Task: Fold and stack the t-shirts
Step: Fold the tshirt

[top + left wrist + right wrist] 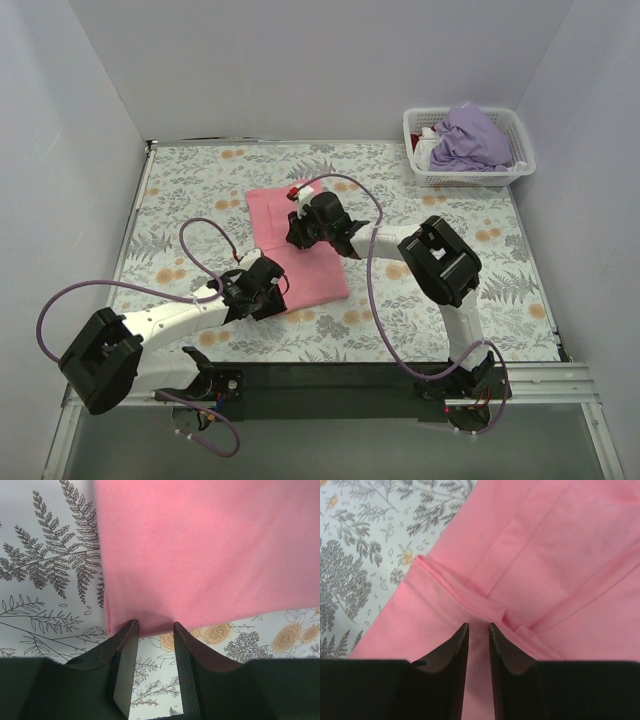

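The salmon pink t-shirt [312, 262] lies folded into a flat rectangle in the middle of the tablecloth. My left gripper [266, 292] sits at its near-left corner. In the left wrist view its jaws [154, 626] stand open, with tips at the shirt's hem [210, 555] and only tablecloth between them. My right gripper [298, 230] is low over the shirt's middle. Its jaws [479, 626] are a narrow gap apart, pointing at a ridge of folded pink layers [470, 592], and nothing is pinched. The lavender t-shirt [472, 138] lies bunched in the basket.
The white lattice basket [465, 179] stands at the far right corner, against the wall. The floral tablecloth [190, 190] covers the table. Purple cables [372, 270] loop from both arms over the cloth. A black rail [330, 380] runs along the near edge.
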`<state>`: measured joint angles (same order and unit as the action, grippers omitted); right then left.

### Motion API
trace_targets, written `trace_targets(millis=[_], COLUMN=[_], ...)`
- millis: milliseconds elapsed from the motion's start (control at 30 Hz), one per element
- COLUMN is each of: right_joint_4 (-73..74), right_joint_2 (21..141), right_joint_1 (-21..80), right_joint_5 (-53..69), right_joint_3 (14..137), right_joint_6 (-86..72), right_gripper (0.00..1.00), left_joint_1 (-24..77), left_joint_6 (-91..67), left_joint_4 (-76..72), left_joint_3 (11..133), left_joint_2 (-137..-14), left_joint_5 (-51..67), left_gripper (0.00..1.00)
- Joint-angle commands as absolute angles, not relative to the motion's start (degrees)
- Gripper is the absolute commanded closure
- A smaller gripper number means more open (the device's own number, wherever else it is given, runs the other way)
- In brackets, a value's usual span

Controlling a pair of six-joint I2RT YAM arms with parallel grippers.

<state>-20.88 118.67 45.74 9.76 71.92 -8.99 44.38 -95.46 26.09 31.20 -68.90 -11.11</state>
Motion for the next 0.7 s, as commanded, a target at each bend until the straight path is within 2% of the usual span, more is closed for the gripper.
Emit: trace_targets(millis=[0, 133, 167, 400, 500, 667], right_joint_4=[-21.89, -19.78, -19.51, -20.56, -22.67, -29.35], right_joint_2=[120.58, 119.72, 118.75, 109.87, 108.2, 110.12], right_joint_1=[42.64, 40.35, 40.08, 34.81, 32.79, 29.63], right_joint_5=[7.47, 11.32, 12.21, 26.0, 31.63, 38.84], right_joint_3=[77.51, 81.65, 81.3, 72.17, 67.86, 64.78], right_joint_6=[-8.17, -9.58, -9.93, -19.06, -22.84, -28.65], right_gripper=[0.7, 0.69, 0.66, 0.58, 0.58, 0.57], left_joint_1=[44.74, 44.65, 44.65, 38.69, 31.94, 23.04], left_joint_6=[-95.98, -96.68, -96.77, -93.26, -90.53, -88.86], left_joint_4=[26.72, 27.51, 28.12, 22.6, 15.31, 2.74], left_joint_3=[30.06, 31.2, 31.72, 36.21, 35.34, 36.47], left_joint_2=[-67.41, -65.57, -65.04, -59.24, -60.55, -71.52], left_joint_5=[-10.37, -12.12, -13.0, -17.06, -12.51, -6.78], left_gripper=[0.67, 0.67, 0.67, 0.64, 0.65, 0.72])
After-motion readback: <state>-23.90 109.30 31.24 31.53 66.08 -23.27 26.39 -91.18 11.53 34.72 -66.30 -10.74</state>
